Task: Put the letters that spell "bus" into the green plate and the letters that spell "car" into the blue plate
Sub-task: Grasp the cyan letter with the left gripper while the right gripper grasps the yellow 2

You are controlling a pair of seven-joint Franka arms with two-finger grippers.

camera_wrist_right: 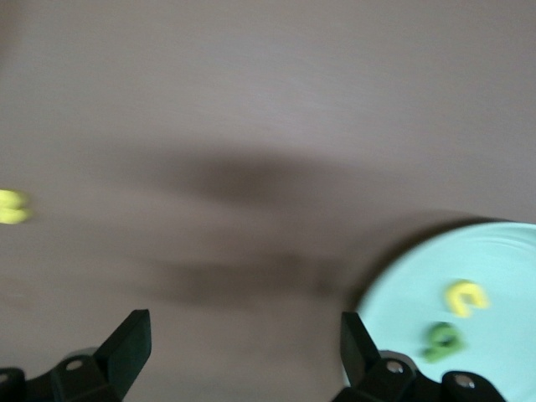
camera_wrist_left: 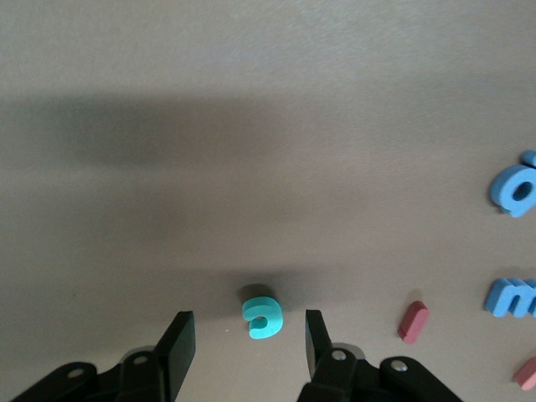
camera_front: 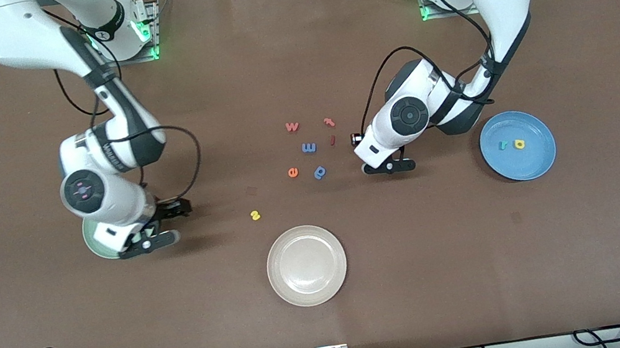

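Observation:
A teal "c" [camera_wrist_left: 263,316] lies on the table between the fingers of my left gripper [camera_wrist_left: 248,332], which is open and touches it on neither side. In the front view the left gripper [camera_front: 389,166] hangs low between the loose letters and the blue plate [camera_front: 541,160], and the "c" is hidden under it. The blue plate holds a teal "r" [camera_front: 503,145] and a yellow "a" [camera_front: 520,144]. My right gripper [camera_front: 169,224] is open and empty beside the green plate [camera_wrist_right: 502,268], which holds a yellow "u" [camera_wrist_right: 466,296] and a green "b" [camera_wrist_right: 441,337]. A yellow "s" [camera_front: 255,214] lies on the table.
A cream-white plate [camera_front: 287,285] sits nearest the front camera. Loose letters lie mid-table: red "w" [camera_front: 292,126], red "t" [camera_front: 329,122], blue "m" [camera_front: 309,148], red "i" [camera_front: 333,140], orange "e" [camera_front: 292,172], blue "p" [camera_front: 320,172].

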